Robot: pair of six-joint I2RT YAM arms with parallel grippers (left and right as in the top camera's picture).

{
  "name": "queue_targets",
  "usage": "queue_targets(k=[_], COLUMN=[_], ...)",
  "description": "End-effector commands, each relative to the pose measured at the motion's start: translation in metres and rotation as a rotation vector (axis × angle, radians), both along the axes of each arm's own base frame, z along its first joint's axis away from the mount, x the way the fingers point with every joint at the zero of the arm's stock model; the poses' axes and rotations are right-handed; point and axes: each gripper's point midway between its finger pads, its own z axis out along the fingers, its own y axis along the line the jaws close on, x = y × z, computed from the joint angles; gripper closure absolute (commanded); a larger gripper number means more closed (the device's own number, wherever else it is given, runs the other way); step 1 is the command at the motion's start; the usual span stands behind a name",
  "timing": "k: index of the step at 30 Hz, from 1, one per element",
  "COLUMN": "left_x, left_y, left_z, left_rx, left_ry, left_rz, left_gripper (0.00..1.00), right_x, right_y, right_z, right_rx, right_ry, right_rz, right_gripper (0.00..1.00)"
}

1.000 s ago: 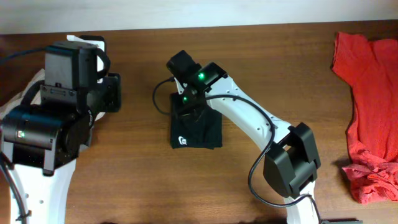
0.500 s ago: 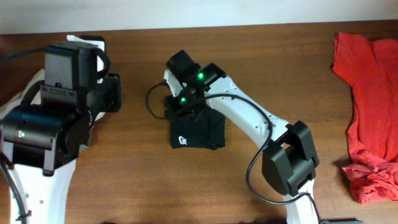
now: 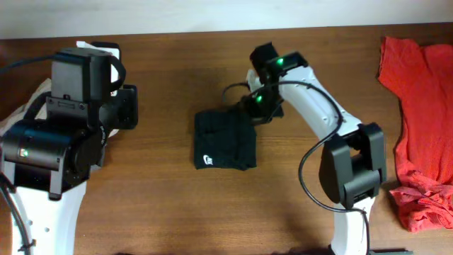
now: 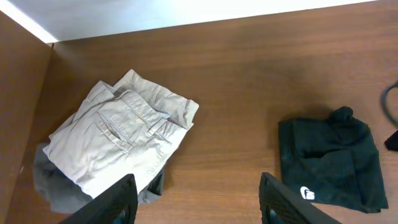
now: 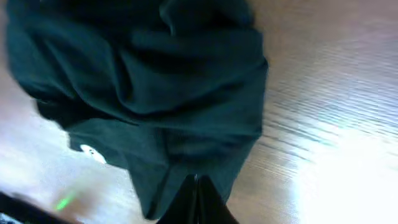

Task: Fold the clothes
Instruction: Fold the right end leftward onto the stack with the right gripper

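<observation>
Held shut tip to tip, my right fingers (image 5: 198, 202) hover above the edge of the black T-shirt (image 5: 155, 81); no fold is caught between them. My left fingers (image 4: 118, 202) hang open and empty above the tabletop (image 3: 156, 205), near the beige trousers (image 4: 118, 137). The shirt lies mid-tabletop as a lumpy folded bundle, white label up. It looks light, limp and clingy, so I'd take a doubled hem or corner, not the loose middle.

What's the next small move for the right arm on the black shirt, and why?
Probably move back over the shirt and lower to it, as there is no grip yet. The right gripper has its jaws shut in the air above the shirt's edge, and no cloth is pinched.
</observation>
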Motion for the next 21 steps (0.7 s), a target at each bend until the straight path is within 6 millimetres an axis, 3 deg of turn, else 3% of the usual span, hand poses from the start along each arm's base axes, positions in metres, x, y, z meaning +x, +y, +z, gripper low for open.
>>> queue_targets(k=[1,5,11,12,14,17,21], left_x=[-0.005,-0.006,-0.006,-0.006,-0.006,-0.006,-0.007], left_y=[0.005,0.006,0.005,0.006,0.006,0.008,0.01], left_z=[0.009,0.008,0.008,0.008,0.008,0.007,0.007], left_rx=[0.017,0.018,0.018,0.019,0.019,0.027,0.038], left_ry=[-0.022,-0.016,-0.016,-0.016,-0.015,-0.014,-0.013], left_rz=[0.005,0.004,0.004,0.005,0.005,0.012,0.022], left_gripper=[0.37,0.37,0.37,0.37,0.37,0.38,0.38], right_x=[-0.02,-0.04,-0.079,-0.095,-0.112,-0.116,-0.075], right_y=[0.013,0.041,0.1,0.117,0.13,0.13,0.096], right_z=[-0.024,-0.041,-0.021,-0.013,-0.003,0.002,0.007], right_rx=[0.014,0.076,0.285,0.338,0.381,0.336,0.16], right_ry=[0.052,0.07,0.039,0.022,0.005,-0.029,-0.113], right_rz=[0.049,0.11,0.418,0.518,0.612,0.648,0.484], right_gripper=[0.96,0.96,0.96,0.96,0.96,0.96,0.96])
